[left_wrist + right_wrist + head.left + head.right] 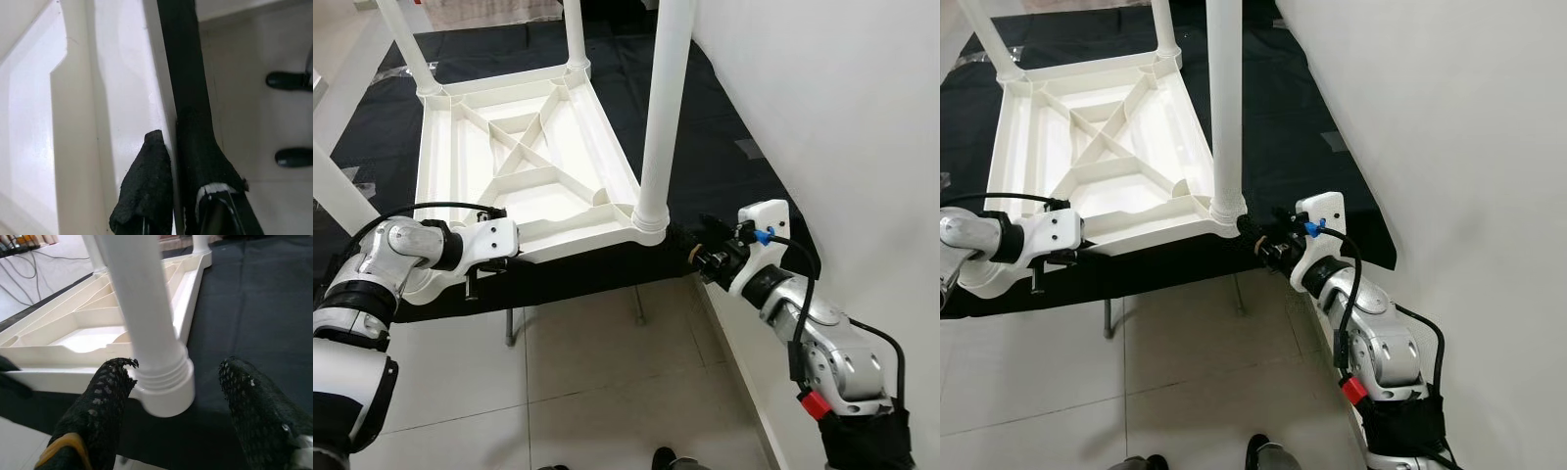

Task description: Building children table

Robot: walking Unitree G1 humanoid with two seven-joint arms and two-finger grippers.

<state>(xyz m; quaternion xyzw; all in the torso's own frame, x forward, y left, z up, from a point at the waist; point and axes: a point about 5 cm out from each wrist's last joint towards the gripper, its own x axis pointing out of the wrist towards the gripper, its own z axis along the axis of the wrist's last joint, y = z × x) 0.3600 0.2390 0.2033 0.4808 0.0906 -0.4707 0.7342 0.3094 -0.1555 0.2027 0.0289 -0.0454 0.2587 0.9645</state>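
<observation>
A white plastic children's table (529, 166) lies upside down on a black cloth (705, 147), its ribbed underside up. White legs stand in its near right corner (661, 108) and both far corners. My left gripper (478, 266) is at the near edge, shut on the table's rim (122, 98), with one finger (146, 186) inside and the other outside. My right gripper (697, 250) is open at the foot of the near right leg (146, 308). Its fingers (105, 391) stand on either side of the leg's collar, just short of touching it.
A white wall (842, 117) runs close along the right. The cloth-covered platform ends at its near edge over tiled floor (607, 372), with a metal support (511, 328) beneath. Dark shoes (666, 458) show at the bottom edge. Another white leg (337, 191) slants at the far left.
</observation>
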